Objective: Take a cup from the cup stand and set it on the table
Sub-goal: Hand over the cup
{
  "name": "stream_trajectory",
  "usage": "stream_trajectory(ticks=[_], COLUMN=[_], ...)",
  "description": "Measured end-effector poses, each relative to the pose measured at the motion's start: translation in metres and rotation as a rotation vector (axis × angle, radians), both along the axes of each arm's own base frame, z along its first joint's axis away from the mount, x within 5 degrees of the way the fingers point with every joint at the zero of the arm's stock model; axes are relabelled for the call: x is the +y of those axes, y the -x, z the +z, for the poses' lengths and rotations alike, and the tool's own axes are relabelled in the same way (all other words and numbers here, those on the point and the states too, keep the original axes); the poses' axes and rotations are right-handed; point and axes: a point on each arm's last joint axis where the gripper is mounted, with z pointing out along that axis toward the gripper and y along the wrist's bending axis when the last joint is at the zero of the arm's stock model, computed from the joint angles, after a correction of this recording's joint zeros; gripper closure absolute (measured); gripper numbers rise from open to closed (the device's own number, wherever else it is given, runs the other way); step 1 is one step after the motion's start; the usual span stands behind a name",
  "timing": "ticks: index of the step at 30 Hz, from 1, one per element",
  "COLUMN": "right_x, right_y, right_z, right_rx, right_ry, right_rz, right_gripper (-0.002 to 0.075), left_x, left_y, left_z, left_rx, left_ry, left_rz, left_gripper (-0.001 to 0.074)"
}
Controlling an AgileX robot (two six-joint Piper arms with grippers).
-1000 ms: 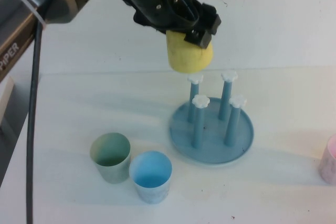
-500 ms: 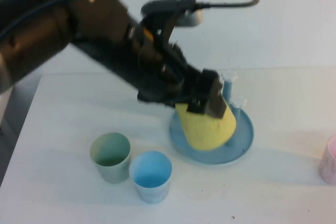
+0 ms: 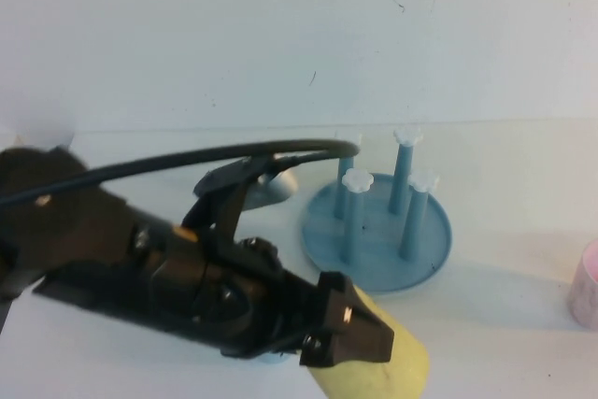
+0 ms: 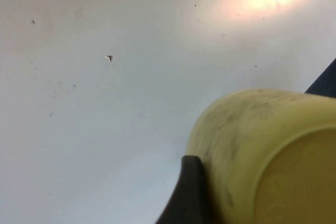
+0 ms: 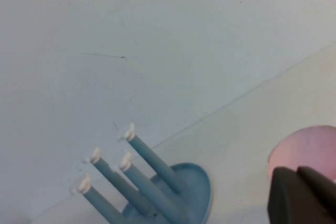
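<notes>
The cup (image 3: 378, 362), a small yellow tumbler, sits clamped in the left gripper (image 3: 350, 338) low at the near edge of the high view, off the cup stand (image 3: 377, 231) and tilted on its side rather than upright; it is still held well clear of the table (image 3: 505, 324). It looks like thin plastic: light, fairly stiff, smooth enough to slip, and unlikely to break if it drops a little, though its tapered wall could squirm out of a loose pinch. The dark fingers (image 4: 189, 192) press its side wall near the closed end, a sound place to hold, since the taper there gives flat contact. In the left wrist view the cup (image 4: 262, 156) fills the lower corner with bare white tabletop beyond it. For setting it down, I judge the open table near the stand's front is the clear room. The stand's four capped pegs are all bare and stand well apart from the cup, so they pose little snag risk. The right gripper (image 5: 304, 198) hangs off to the robot's right beside a pink cup (image 5: 304, 150), and its fingers are shut on nothing.
</notes>
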Motion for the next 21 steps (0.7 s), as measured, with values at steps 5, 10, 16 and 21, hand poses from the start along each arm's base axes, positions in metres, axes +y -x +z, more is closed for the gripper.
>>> stream_trajectory(ticks=[5,10,16,21], right_x=[0.003,0.003,0.007,0.015], right_y=[0.001,0.001,0.003,0.002], right_z=[-0.004,-0.003,0.008,0.026], right_rx=[0.039,0.023,-0.006,-0.025], right_ry=[0.04,0.119,0.225,0.309], right_rz=[0.037,0.049,0.095,0.195], right_gripper=[0.0727,0.0727,0.0727,0.0727], left_x=[0.011,0.014,0.006,-0.001], left_y=[0.021,0.035,0.029,0.018], left_z=[-0.001,-0.003,0.009,0.001], left_rx=[0.013,0.07,0.068,0.083], left_ry=[0.085,0.249,0.49,0.513], left_rz=[0.056,0.12,0.165,0.175], left_gripper=[0.016,0.016,0.016,0.016])
